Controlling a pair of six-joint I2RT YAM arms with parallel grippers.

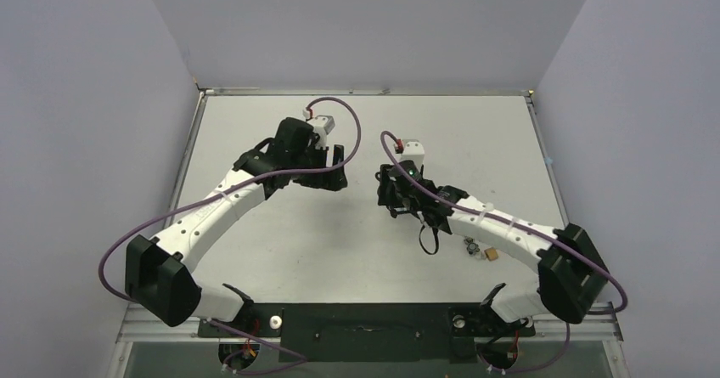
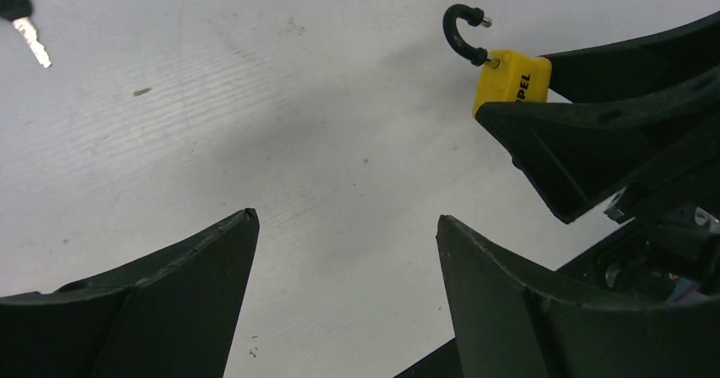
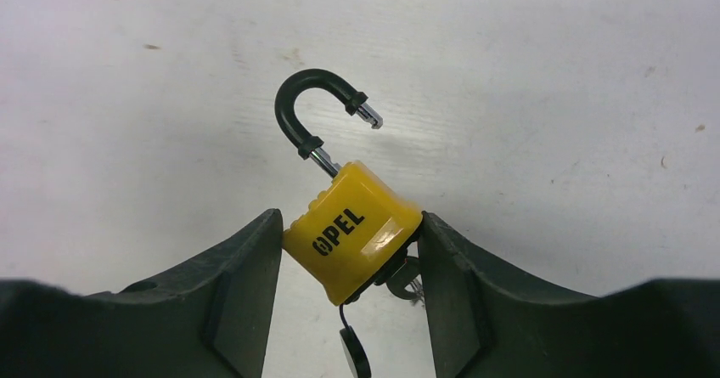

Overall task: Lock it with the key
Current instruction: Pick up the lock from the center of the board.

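Right wrist camera: what do you see? asks Ben.

A yellow lock [image 3: 352, 229], says Mia. The right pincer [image 3: 348, 221] has it squeezed between its two fingers, one on each side. It is closed just as far as the lock is wide.

Is the lock clicked shut?

No. Its black hoop [image 3: 310, 106] is up and turned to the side, and the shiny tip is out in the air. The lock is tilted over the white table [image 3: 552, 72]. It does not touch it.

Is a key in it?

A black key head [image 3: 352, 357] and a metal ring [image 3: 406, 283] peek out under the lock. I cannot see the keyhole, so I cannot tell.

And the left pincer [image 2: 345, 218]?

It is wide open with nothing in it, only table between its fingers [image 2: 170, 301]. It is near the lock, which shows up and to the right in the left wrist camera.

Any other key?

Yes. A loose key [image 2: 27, 31] with a black head lies flat on the table in the top left corner of that camera, well apart from the lock.

And from above?

Both pincers are out in the middle of the table, near each other, not touching.
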